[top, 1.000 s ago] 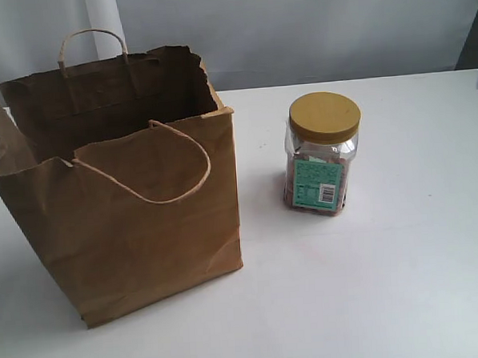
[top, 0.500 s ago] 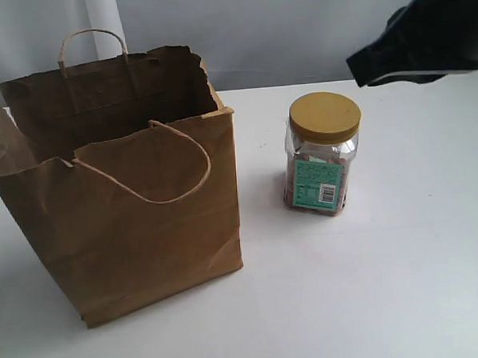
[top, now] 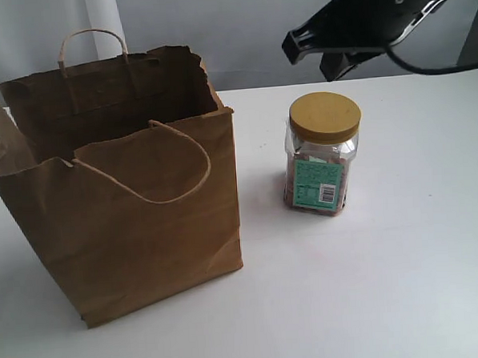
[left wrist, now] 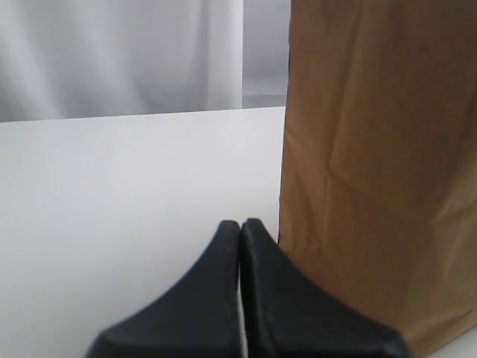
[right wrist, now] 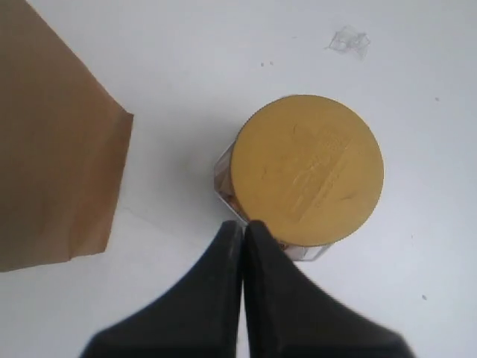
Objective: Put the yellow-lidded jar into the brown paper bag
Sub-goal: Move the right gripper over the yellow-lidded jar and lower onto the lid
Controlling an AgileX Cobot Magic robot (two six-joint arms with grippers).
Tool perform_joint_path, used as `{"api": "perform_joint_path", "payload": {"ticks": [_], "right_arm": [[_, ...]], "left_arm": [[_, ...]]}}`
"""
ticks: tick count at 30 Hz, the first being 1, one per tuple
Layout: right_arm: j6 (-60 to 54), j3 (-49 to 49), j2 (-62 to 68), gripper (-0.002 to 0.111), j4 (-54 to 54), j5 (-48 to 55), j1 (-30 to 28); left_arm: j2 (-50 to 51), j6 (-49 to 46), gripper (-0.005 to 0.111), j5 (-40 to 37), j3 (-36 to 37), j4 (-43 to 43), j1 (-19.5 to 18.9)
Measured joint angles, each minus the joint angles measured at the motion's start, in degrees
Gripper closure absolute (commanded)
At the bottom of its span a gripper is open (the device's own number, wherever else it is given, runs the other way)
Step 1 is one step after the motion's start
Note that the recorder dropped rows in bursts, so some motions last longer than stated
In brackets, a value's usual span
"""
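**A yellow-lidded jar (top: pixel 324 154) stands on a white table (top: pixel 404 266), just to the right of a brown paper bag (top: pixel 128 209).**

The jar is clear plastic with flat sides. It has a wide, round, smooth yellow lid (right wrist: pixel 306 168), a green label (top: pixel 317 184) and reddish stuff inside. It stands up straight on the table, outside the bag and a little apart from it. The bag is big and boxy, made of crinkly brown paper. Its top is open, with a torn, bumpy rim and two twisted paper loop handles (top: pixel 182 162). The black right arm (top: pixel 359 16) hangs high over the far right of the table, above the jar. The right claw (right wrist: pixel 243 226) points down at the edge of the lid. Its two black fingers are pressed together and hold nothing. The left claw (left wrist: pixel 240 224) sits low over the table, close beside a side wall of the bag. Its fingers are pressed together too, and it is empty.
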State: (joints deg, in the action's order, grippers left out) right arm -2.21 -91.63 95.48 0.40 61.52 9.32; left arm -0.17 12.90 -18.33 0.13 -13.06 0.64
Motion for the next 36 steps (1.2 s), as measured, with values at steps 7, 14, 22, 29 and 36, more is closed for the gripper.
{"api": "perform_joint_path", "payload": {"ticks": [7,14,22,29,36], "right_arm": [[0.25,0.02,3.96,0.100,-3.72,-0.12,0.00],[1.03,0.02,5.82,0.031,-7.97,-0.24,0.00],[2.21,0.02,6.97,0.003,-8.48,-1.69,0.00],[4.90,-0.03,6.97,0.003,-7.71,-6.29,0.00],[6.38,-0.03,6.97,0.003,-7.71,-10.49,0.00]], "left_arm": [[0.00,0.00,0.106,0.00,0.00,0.00,0.00],[0.00,0.00,0.106,0.00,0.00,0.00,0.00],[0.00,0.00,0.106,0.00,0.00,0.00,0.00],[0.00,0.00,0.106,0.00,0.00,0.00,0.00],[0.00,0.00,0.106,0.00,0.00,0.00,0.00]]}}
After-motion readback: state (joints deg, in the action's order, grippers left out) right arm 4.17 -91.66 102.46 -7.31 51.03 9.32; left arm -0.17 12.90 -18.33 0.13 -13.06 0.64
